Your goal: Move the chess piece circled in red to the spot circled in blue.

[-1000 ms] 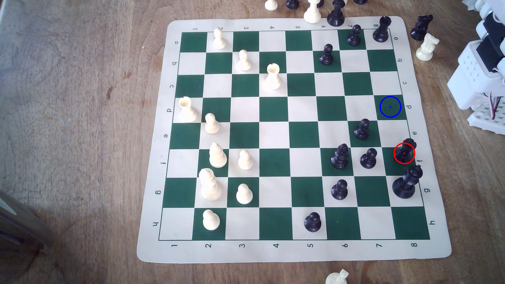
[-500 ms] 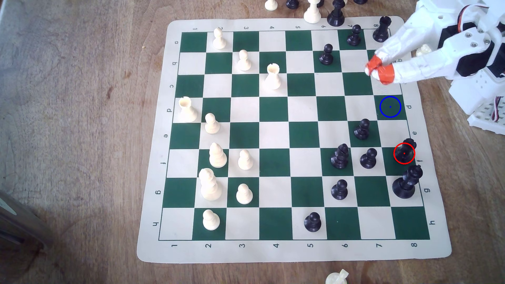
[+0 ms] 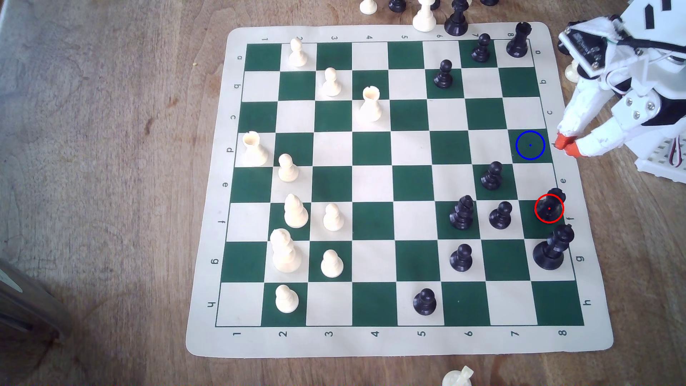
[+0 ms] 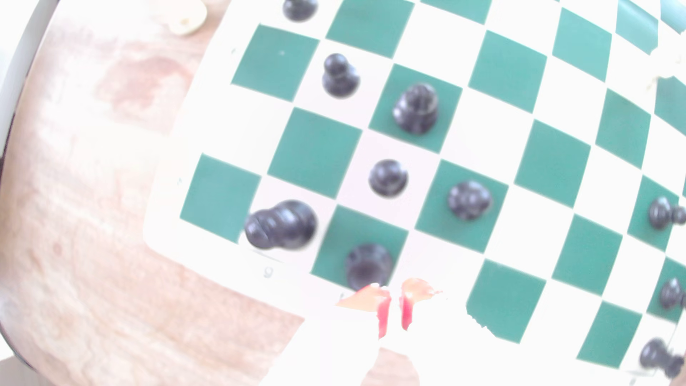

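The black rook stands upright inside the red ring on a green square at the exterior view's right edge of the board, one row far from the taller black king and well apart from the claw. The spot, a green square with a blue ring, is free, and it lies two rows farther along the same edge column. The claw hovers over the board margin just to the right of the spot, its orange fingertips almost together with only a thin gap, holding nothing.
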Tool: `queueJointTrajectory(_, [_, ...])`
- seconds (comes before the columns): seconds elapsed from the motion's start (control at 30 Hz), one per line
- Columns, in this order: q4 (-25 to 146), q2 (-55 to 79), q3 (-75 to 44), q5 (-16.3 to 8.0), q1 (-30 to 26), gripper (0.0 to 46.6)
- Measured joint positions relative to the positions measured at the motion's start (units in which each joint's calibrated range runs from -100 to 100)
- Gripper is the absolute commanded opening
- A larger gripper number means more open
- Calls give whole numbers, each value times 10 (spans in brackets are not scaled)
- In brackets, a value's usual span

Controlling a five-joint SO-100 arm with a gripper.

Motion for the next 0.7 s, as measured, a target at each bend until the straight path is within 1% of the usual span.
queueJointTrajectory(0.1, [26, 10, 0, -8, -15, 83])
queueJointTrajectory(0.17, [29, 10, 3, -11, -22, 123])
queueJointTrajectory(0.23, [26, 8, 14, -14, -27, 128])
queueJointTrajectory(0.33, [5, 1, 50, -21, -35, 158])
queueJointTrajectory(0.47, [-33, -2, 99, -22, -38, 152])
queueJointTrajectory(0.7, [-84, 4, 138, -22, -38, 171])
